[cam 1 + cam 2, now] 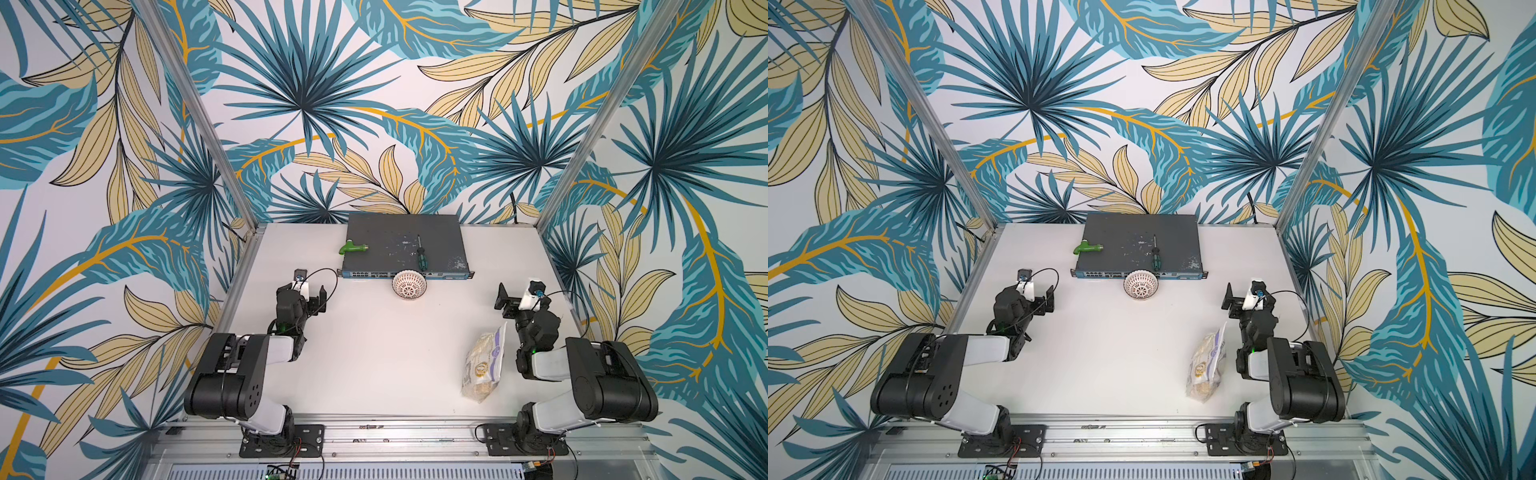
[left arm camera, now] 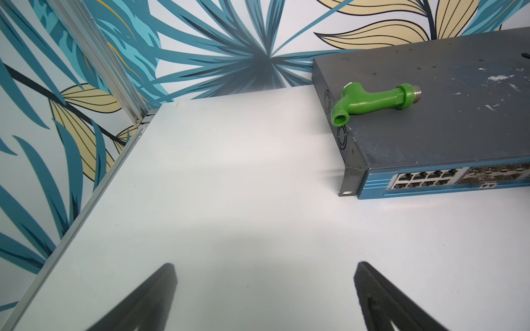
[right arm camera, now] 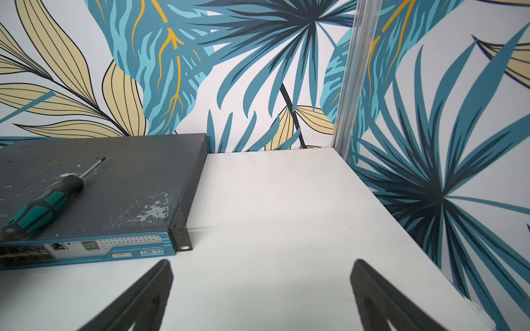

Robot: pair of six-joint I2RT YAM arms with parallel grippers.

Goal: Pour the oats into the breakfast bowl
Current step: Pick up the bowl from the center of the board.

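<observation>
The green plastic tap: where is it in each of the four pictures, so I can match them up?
Top view: the green plastic tap lies on the left edge of the grey network box.
Top view: the same spot on the box.
Left wrist: on the box's top, spout overhanging its side.
Right wrist: not in it.
Shared landmark: the grey network box, seen in all four.

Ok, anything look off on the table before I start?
Nothing spilled. Only oddity: a green tap and a screwdriver lie on a scuffed network switch right behind the breakfast bowl. The oats pouch looks intact.
</observation>
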